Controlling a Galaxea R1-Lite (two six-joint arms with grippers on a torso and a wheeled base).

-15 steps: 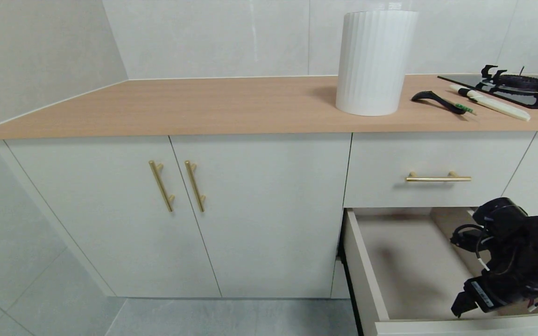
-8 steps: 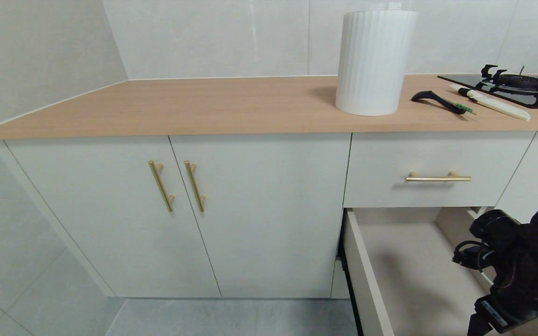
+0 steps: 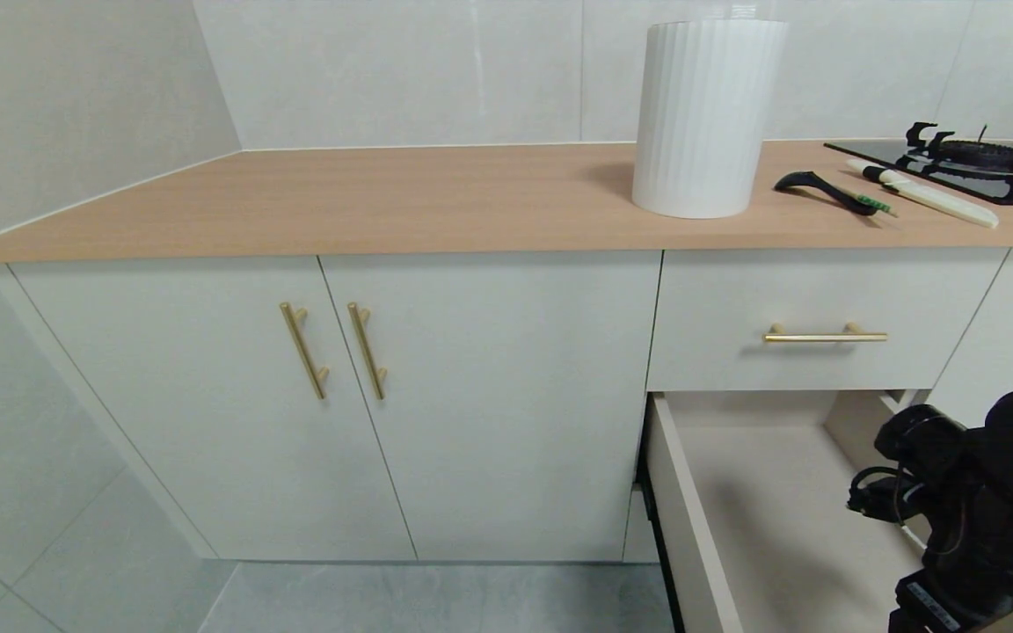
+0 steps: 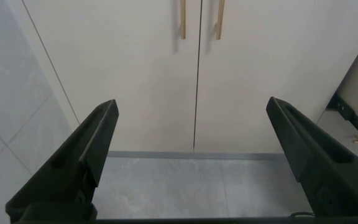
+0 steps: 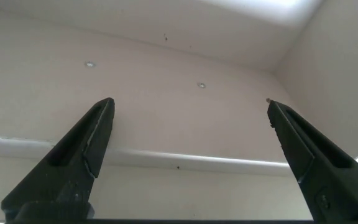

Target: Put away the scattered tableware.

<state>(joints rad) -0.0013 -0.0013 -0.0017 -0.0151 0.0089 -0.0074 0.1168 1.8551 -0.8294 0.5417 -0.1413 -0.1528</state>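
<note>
On the wooden countertop point(image 3: 383, 198), towards its right end, lies the scattered tableware: a black utensil point(image 3: 823, 189), a thin green-tipped stick point(image 3: 874, 205) and a long cream utensil point(image 3: 929, 197). All three are well apart from both claws, which are down at cabinet level below the counter's edge.

The black utensil has its curved head nearest the white ribbed container point(image 3: 704, 114), and its handle runs right and towards the counter's front edge. The stick lies just beside that handle's end, on much the same line. The cream utensil is parallel to them, its dark-banded end back by the hob point(image 3: 968, 163) and its pale end nearer the front.

The white ribbed container stands upright just left of the black utensil. Its inside is hidden, so I cannot tell what is in it.

Below, the upper drawer point(image 3: 823, 316) is shut and the lower drawer point(image 3: 691, 519) is pulled out, its pale floor showing. The right arm point(image 3: 981, 510) hangs over that drawer's right side. The right gripper point(image 5: 190, 104) has its jaws spread wide, holding nothing, facing the drawer's inner wall.

The left gripper point(image 4: 191, 102) is likewise wide and holds nothing, low before the cabinet doors point(image 4: 197, 62) and the tiled floor point(image 4: 191, 186).
</note>
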